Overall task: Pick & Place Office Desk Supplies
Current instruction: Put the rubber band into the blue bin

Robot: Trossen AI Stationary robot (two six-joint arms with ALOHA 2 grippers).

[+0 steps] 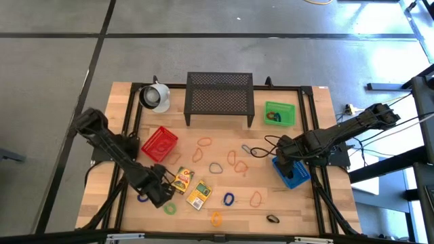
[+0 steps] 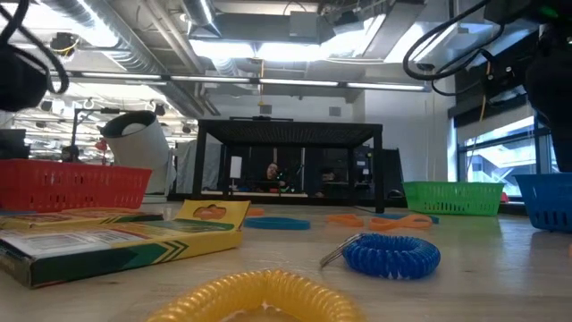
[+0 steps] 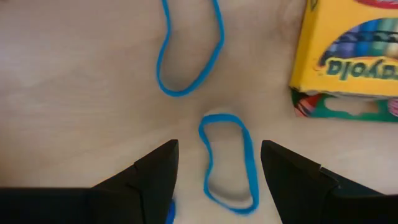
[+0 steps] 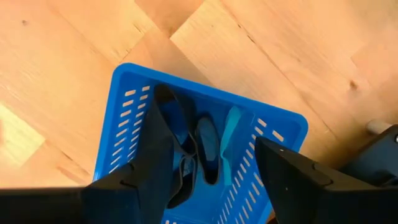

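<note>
1. The left gripper (image 3: 217,171) hangs low over the wooden table (image 1: 298,213), jaws spread wide, straddling a small blue rubber band (image 3: 228,162) that lies flat between its fingers (image 3: 155,171), beside a yellow crayon box (image 3: 351,53).
2. The band's long axis runs along the gap, away from the wrist.
3. The right gripper (image 4: 211,168) hovers open and empty above the blue bin (image 4: 130,118), well apart.
</note>
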